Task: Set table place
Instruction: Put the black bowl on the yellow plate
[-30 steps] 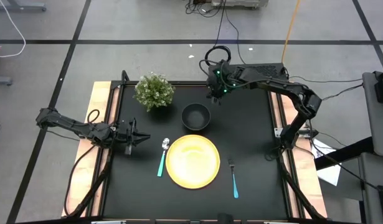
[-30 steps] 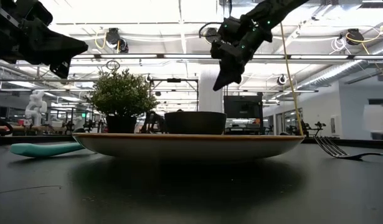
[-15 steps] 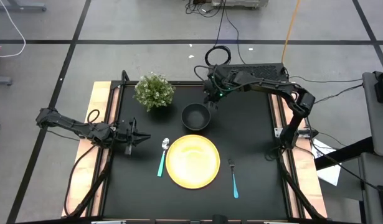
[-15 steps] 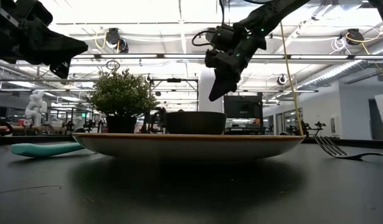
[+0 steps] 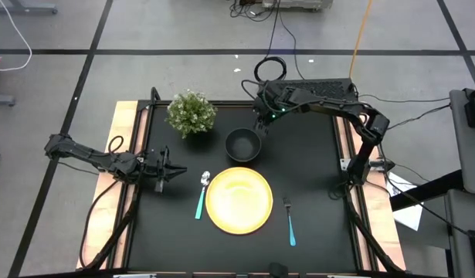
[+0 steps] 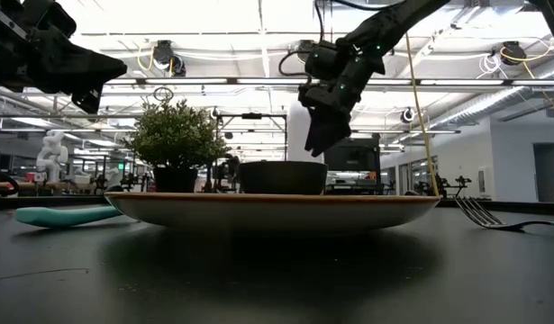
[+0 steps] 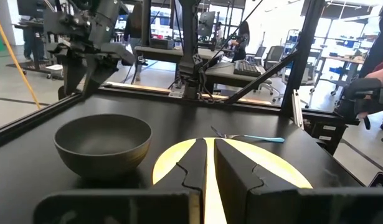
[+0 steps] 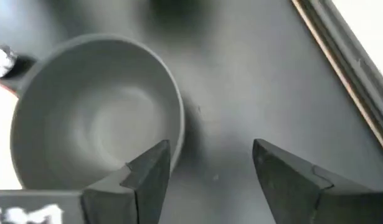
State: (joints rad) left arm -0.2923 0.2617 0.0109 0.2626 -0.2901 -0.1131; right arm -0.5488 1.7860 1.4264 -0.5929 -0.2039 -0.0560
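Note:
The yellow plate (image 5: 239,200) lies at the middle of the black table (image 5: 314,185). A teal-handled spoon (image 5: 201,194) lies at its left and a teal-handled fork (image 5: 289,222) at its right. The black bowl (image 5: 242,144) stands upright just beyond the plate's far edge. My right gripper (image 5: 260,128) hangs open above the bowl's far right rim (image 8: 175,118), pointing down at a slant and clear of it (image 6: 318,146). My left gripper (image 5: 174,173) waits shut and level at the table's left side, left of the spoon.
A bushy green potted plant (image 5: 191,113) stands at the far left, close to the bowl. Pale wooden strips (image 5: 117,147) run along the table's left and right sides. Bare black top (image 8: 253,87) lies to the right of the bowl.
My right gripper has come down and toward the table's left, from beyond the bowl to just above its far right rim. It has rolled a little and opened its fingers wide. The bowl, plate, spoon and fork have stayed where they were.

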